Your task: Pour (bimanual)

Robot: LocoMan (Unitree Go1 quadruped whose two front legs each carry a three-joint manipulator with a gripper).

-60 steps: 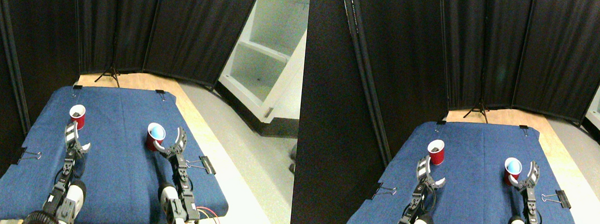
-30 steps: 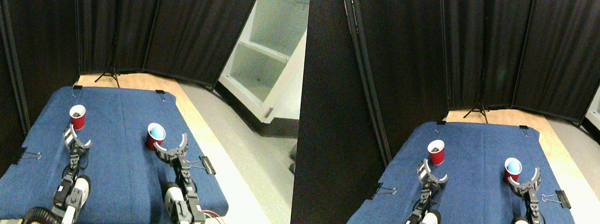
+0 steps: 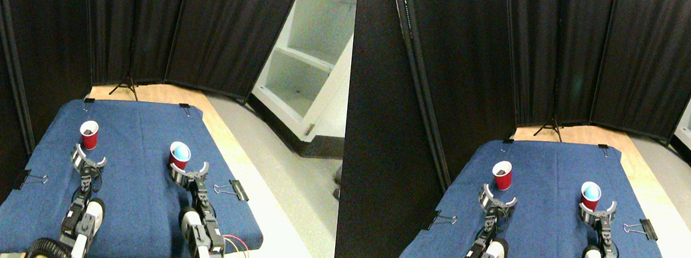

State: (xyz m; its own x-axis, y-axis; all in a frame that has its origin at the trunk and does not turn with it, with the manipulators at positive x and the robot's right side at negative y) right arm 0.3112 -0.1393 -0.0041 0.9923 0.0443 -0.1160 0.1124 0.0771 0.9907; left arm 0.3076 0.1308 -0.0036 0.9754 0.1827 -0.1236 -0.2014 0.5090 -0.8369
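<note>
1. We read no brand, label or writing anywhere; the cups are plain and anything printed is too small to make out.
2. Our left gripper (image 3: 88, 161) hangs with its two curved jaws spread wide apart, holding nothing. The red plastic cup with dark contents (image 3: 89, 134) stands upright just beyond it, near the mouth of the jaws but apart from them.
3. Our right gripper (image 3: 188, 174) is likewise spread wide, and its curved jaws lie just in front of the red plastic cup with a pale blue inside (image 3: 179, 156); whether they touch it we cannot tell.
4. The left cup holds something dark and brownish, though what it is we cannot make out. The right cup shows a light blue interior.
5. Both cups stand well apart on the blue cloth-covered table (image 3: 132, 197), the left one farther back. Black binder clips (image 3: 238, 190) pin the cloth at its edges.
6. A white open shelf unit (image 3: 315, 53) stands off to the right before black curtain panels (image 3: 194, 22).
</note>
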